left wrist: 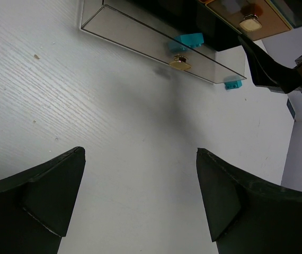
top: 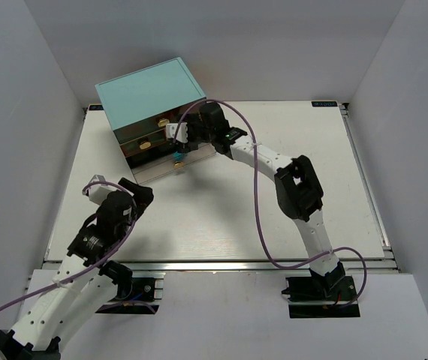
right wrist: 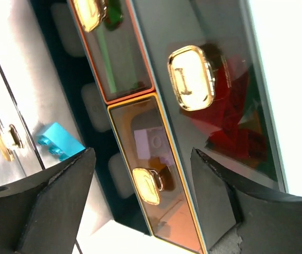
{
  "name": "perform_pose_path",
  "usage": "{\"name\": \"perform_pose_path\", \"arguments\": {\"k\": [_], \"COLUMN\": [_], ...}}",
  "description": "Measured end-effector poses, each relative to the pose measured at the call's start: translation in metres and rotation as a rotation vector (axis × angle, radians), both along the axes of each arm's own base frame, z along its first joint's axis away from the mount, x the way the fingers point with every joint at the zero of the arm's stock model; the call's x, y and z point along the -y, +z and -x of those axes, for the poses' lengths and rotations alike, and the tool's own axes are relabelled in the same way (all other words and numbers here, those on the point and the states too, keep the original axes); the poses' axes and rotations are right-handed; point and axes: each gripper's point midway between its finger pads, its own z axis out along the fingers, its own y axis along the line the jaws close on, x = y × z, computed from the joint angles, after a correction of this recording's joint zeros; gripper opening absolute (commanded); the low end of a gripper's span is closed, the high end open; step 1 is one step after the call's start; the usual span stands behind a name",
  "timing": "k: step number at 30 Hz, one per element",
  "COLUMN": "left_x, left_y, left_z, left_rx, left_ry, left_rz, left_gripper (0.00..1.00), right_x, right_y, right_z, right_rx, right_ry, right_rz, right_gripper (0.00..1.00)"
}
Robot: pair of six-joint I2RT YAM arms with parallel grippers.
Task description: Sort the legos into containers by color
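the right gripper (right wrist: 141, 153) hangs released and empty right in front of the cabinet (top: 150, 86), its jaws spread wide before the small drawers. the left gripper (left wrist: 140, 153) is also released and empty, over bare bench (left wrist: 114, 116), well apart from the work.

the bottom drawer (left wrist: 135, 39) stands pulled out. one cyan lego (left wrist: 189, 40) lies inside it, just behind its knob (left wrist: 179, 63). a second cyan lego (left wrist: 233, 83) shows at the drawer's end corner, apparently on the bench just outside the wall, though i cannot tell for sure. red legos (right wrist: 230, 106) sit behind the front of the wide top drawer (right wrist: 270, 79).

the step in hand looks like finishing the cyan drawer: get that corner lego in, then push the drawer home.

to do it well:
- bring the right gripper down and away from the cabinet face first, so the fingers do not catch a knob.
- approach the corner lego from above with the jaws straddling its short sides, since it lies close to the drawer wall and one finger could nudge the drawer or push the lego under it.
- close gently and lift clear of the rim before moving across.
- release low over the drawer floor so it does not bounce out.
- push the drawer shut squarely at the knob, not at a corner, or it may skew and jam.
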Motion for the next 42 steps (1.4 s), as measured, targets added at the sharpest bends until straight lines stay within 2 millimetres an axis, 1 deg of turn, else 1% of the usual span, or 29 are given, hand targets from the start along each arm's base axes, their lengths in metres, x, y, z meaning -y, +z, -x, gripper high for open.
{"name": "perform_pose_path", "arguments": {"k": [1, 3, 4, 5, 7, 8, 9, 10, 11, 13, 15, 16, 17, 19, 20, 22, 25, 28, 29, 31, 34, 38, 42], "left_x": [0.0, 0.0, -0.001, -0.001, -0.001, -0.001, 0.0, -0.001, -0.001, -0.001, -0.002, -0.001, -0.001, -0.001, 0.0, 0.001, 0.002, 0.003, 0.004, 0.004, 0.004, 0.005, 0.007], "left_y": [0.001, 0.003, 0.004, 0.004, 0.004, 0.003, 0.002, -0.001, -0.003, -0.006, -0.007, -0.006, -0.006, -0.005, -0.005, -0.005, -0.004, -0.004, -0.005, -0.005, -0.007, -0.009, -0.013], "left_z": [0.0, 0.001, 0.001, 0.001, 0.002, 0.003, 0.003, 0.003, 0.004, 0.004, 0.003, 0.003, 0.002, 0.0, 0.0, -0.001, -0.002, -0.002, -0.002, -0.002, -0.003, -0.003, -0.005], "left_rx": [0.004, 0.012, 0.016, 0.02, 0.029, 0.031, 0.036, 0.034, 0.034, 0.03, 0.029, 0.031, 0.032, 0.036, 0.036, 0.036, 0.038, 0.038, 0.037, 0.033, 0.028, 0.019, 0.002], "left_ry": [0.0, -0.001, 0.0, 0.0, -0.001, -0.003, -0.004, -0.006, -0.007, -0.007, -0.002, -0.002, -0.001, -0.001, -0.003, -0.006, -0.011, -0.014, -0.015, -0.016, -0.016, -0.019, -0.022], "left_rz": [0.002, 0.006, 0.009, 0.011, 0.018, 0.02, 0.022, 0.022, 0.022, 0.02, 0.02, 0.021, 0.021, 0.024, 0.025, 0.027, 0.031, 0.033, 0.033, 0.032, 0.029, 0.027, 0.021], "left_gripper": [0.95, 0.93, 0.92, 0.91, 0.9, 0.89, 0.89, 0.89, 0.89, 0.89, 0.9, 0.9, 0.9, 0.9, 0.9, 0.9, 0.9, 0.9, 0.9, 0.9, 0.9, 0.9, 0.9], "right_x": [0.0, 0.005, 0.011, 0.02, 0.044, 0.057, 0.069, 0.083, 0.099, 0.135, 0.17, 0.186, 0.2, 0.219, 0.226, 0.229, 0.223, 0.22, 0.219, 0.217, 0.214, 0.206, 0.196], "right_y": [0.0, 0.002, 0.002, 0.004, 0.007, 0.013, 0.022, 0.032, 0.043, 0.059, 0.062, 0.057, 0.049, 0.024, 0.005, -0.023, -0.064, -0.096, -0.103, -0.114, -0.121, -0.121, -0.121], "right_z": [0.0, -0.002, -0.002, -0.002, 0.008, 0.011, 0.012, 0.012, 0.011, 0.005, -0.002, -0.006, -0.008, -0.01, -0.01, -0.016, -0.034, -0.049, -0.051, -0.054, -0.056, -0.054, -0.057], "right_rx": [-0.018, -0.07, -0.113, -0.155, -0.291, -0.357, -0.408, -0.476, -0.544, -0.648, -0.738, -0.772, -0.811, -0.882, -0.916, -0.944, -0.939, -0.912, -0.905, -0.881, -0.847, -0.815, -0.788], "right_ry": [-0.013, -0.074, -0.125, -0.192, -0.298, -0.337, -0.372, -0.402, -0.428, -0.467, -0.496, -0.505, -0.511, -0.514, -0.511, -0.5, -0.471, -0.465, -0.467, -0.468, -0.46, -0.437, -0.424], "right_rz": [-0.012, -0.053, -0.078, -0.111, -0.176, -0.211, -0.245, -0.283, -0.329, -0.394, -0.431, -0.433, -0.424, -0.377, -0.327, -0.243, -0.119, -0.029, -0.008, 0.032, 0.069, 0.09, 0.085], "right_gripper": [0.65, 0.31, 0.03, 0.0, 0.0, 0.0, 0.06, 0.3, 0.47, 0.82, 0.88, 0.88, 0.88, 0.88, 0.88, 0.87, 0.87, 0.88, 0.88, 0.88, 0.88, 0.87, 0.85]}}
